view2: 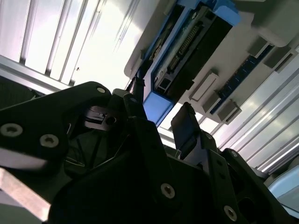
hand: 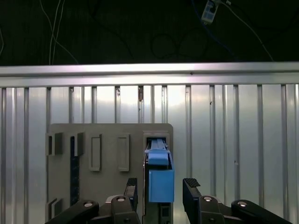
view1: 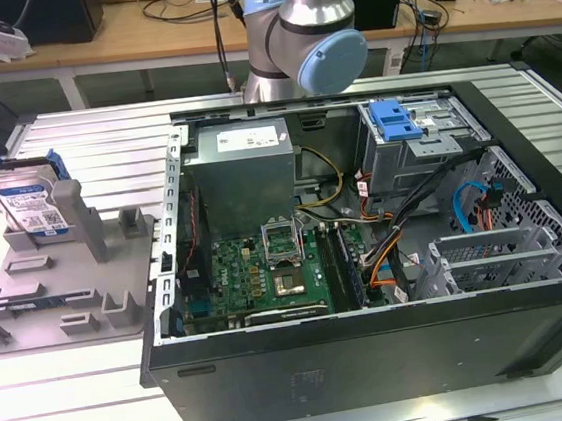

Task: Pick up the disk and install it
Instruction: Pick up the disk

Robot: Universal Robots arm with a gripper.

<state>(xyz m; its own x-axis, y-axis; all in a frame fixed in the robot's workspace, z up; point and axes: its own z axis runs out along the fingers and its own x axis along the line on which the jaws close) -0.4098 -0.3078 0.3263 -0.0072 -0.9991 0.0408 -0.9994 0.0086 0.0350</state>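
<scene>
Silver, blue-labelled and blue-railed, the disk point(view1: 27, 202) stands on edge in the grey fixture point(view1: 69, 293), jaws part open astride it.

tool point(hand: 161, 184): fingers point(hand: 192, 187) part open | arm point(view1: 310, 28): silver link upright, blue-capped joint below

one disk point(view1: 27, 202), one grey fixture point(view1: 64, 294), one computer case point(view1: 377, 361) (side open).

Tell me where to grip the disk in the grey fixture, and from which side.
Grip the disk by its free top edge, pinching the two broad faces, from above: it stands on edge, lower part slotted into the grey fixture. The gripper hangs astride it, open.
</scene>
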